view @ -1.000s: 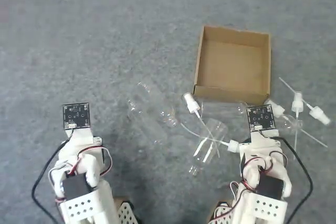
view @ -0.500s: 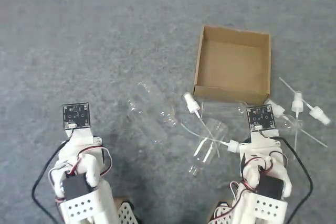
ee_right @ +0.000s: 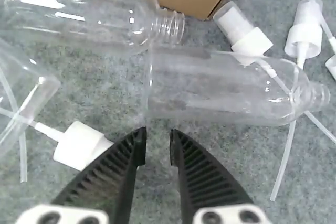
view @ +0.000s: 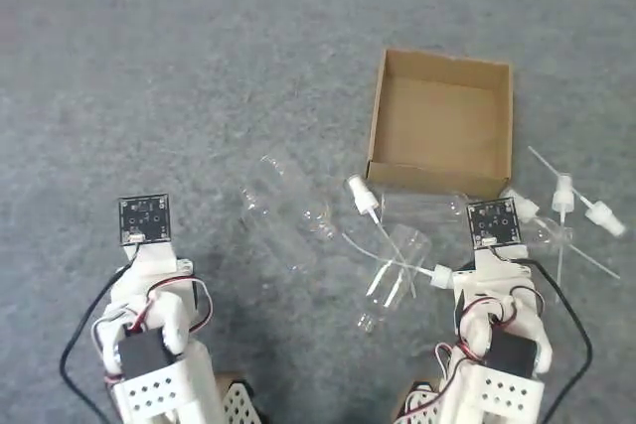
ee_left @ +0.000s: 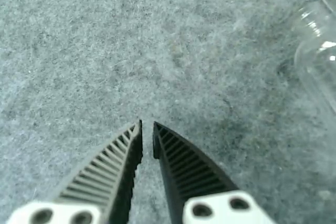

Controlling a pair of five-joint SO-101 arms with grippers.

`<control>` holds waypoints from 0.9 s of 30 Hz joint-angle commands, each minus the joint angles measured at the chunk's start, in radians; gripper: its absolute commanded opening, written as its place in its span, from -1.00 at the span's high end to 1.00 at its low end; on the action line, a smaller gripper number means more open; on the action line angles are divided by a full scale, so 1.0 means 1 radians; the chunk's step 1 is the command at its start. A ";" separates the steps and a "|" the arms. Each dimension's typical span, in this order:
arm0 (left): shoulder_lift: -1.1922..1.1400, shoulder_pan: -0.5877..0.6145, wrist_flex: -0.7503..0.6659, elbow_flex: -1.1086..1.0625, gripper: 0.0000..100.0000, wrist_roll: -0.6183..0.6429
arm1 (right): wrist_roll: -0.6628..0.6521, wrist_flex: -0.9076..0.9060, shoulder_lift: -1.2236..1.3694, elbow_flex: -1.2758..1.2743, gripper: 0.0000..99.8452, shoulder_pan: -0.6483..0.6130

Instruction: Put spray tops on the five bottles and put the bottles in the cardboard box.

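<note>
Right pincer [ee_right: 157,132] is hanging slightly parted and empty near a clear plastic bottle [ee_right: 226,90] lying at five o'clock from the cardboard box [view: 437,179]. Light, slick and dentable, it is probably asking for a gentle pinch at its stiffer threaded neck [ee_right: 316,96].

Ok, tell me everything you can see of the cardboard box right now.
The cardboard box is plain brown, shallow and roughly square, with an open top, four low walls and no flaps showing. It sits upright on the grey felt-like table, right of its middle, and holds nothing. A clear bottle lies on its side along the near wall; I cannot tell whether they touch.
</note>
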State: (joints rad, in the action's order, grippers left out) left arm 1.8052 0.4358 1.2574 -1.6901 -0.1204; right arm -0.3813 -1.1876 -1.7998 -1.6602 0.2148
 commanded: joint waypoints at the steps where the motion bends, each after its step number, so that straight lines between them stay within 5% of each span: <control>1: 0.018 0.005 0.006 0.005 0.95 -0.005 | -0.008 -0.002 -0.012 -0.023 0.90 0.012; 20: 0.018 -0.002 0.006 0.005 0.95 -0.005 | -0.005 -0.002 -0.012 -0.023 0.90 0.007; 27: 0.018 -0.190 0.005 0.005 0.95 -0.005 | -0.005 -0.004 -0.012 -0.023 0.90 0.007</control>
State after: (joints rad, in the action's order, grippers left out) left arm 1.8052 0.3376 1.2574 -1.6901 -0.1204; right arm -0.3813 -1.1876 -1.7998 -1.6602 0.2148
